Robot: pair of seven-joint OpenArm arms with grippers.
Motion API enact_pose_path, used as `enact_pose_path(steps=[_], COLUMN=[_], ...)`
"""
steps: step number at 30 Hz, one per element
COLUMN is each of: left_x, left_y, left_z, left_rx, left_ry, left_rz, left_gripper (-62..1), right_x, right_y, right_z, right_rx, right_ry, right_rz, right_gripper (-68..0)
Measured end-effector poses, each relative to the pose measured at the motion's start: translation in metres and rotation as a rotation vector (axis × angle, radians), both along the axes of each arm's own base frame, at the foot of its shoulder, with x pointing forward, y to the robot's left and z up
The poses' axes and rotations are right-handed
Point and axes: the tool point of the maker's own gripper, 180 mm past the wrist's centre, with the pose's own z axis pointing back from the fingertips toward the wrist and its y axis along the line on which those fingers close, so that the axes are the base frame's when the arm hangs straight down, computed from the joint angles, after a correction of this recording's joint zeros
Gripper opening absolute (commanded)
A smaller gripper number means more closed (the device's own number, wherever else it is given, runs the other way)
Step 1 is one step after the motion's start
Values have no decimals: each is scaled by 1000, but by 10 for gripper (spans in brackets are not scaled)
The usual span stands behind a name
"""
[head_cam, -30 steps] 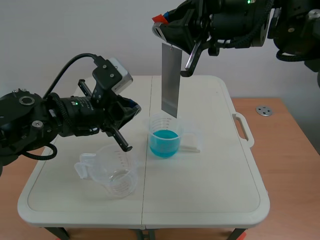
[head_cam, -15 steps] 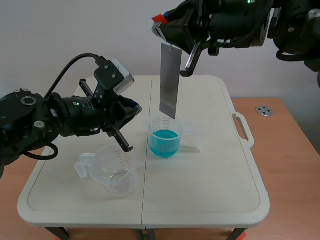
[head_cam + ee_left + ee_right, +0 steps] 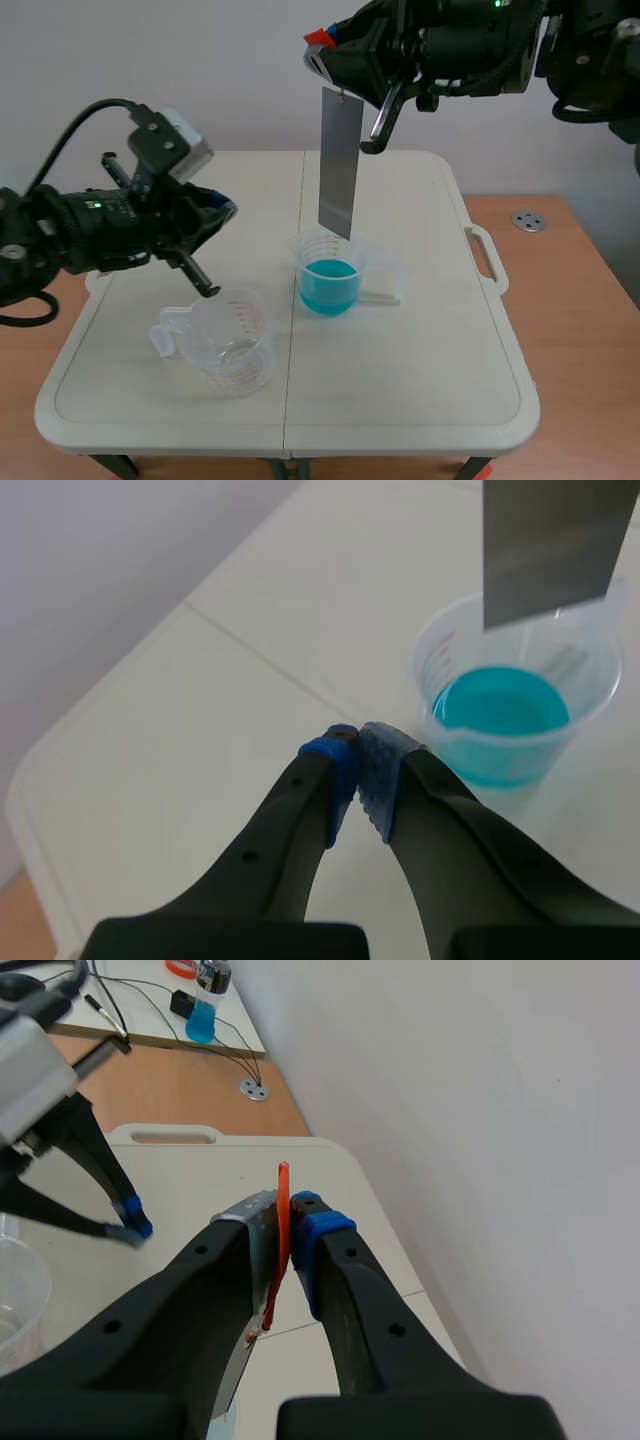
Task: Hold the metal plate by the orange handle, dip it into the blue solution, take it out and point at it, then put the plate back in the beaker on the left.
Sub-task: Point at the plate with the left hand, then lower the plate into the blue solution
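A grey metal plate hangs upright above the beaker of blue solution, its lower edge just over the rim. My right gripper is shut on the plate's orange handle high at the back. In the left wrist view the plate hangs over the blue beaker, ahead of my left gripper, whose fingers are shut on nothing. In the scene view the left gripper is left of the plate, above the empty clear beaker.
The white folding table has a carry handle at its right edge. A round metal disc lies on the wooden surface to the right. A bottle and cables lie on the far desk in the right wrist view.
My left arm has drawn back to the left, away from the plate and the blue beaker. The right gripper and plate have stayed in place.
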Motion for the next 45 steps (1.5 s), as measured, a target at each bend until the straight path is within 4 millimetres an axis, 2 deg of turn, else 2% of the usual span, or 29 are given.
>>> enact_pose_path(steps=[6,11,14,17,20,24,30,34,45], left_x=[-12,-33,-57,-89,-129,-185,-259,-290,-347], left_y=[106,192,228,249,256,256,255,240,164], left_z=[18,19,8,-12,-38,-73,-111,-125,-153], left_rx=[62,176,240,287,323,330,283,219,82], left_ry=[-15,17,52,126,237,389,565,646,842], left_rz=[182,362,457,503,505,520,623,645,525], left_gripper=[-579,-579,-579,-579,-579,-579,-579,-579,-579], right_x=[0,0,0,2,6,10,16,18,24], right_y=[0,0,0,-2,-6,-10,-10,-10,-7], right_z=[0,0,0,-3,-10,-17,-28,-34,-53], right_rx=[1,1,1,-2,-6,7,21,28,42], right_ry=[0,0,0,10,29,50,86,105,140], right_rz=[0,0,0,-7,-22,-33,-50,-57,-67], right_gripper=[-662,-662,-662,-662,-662,-662,-662,-662,-662])
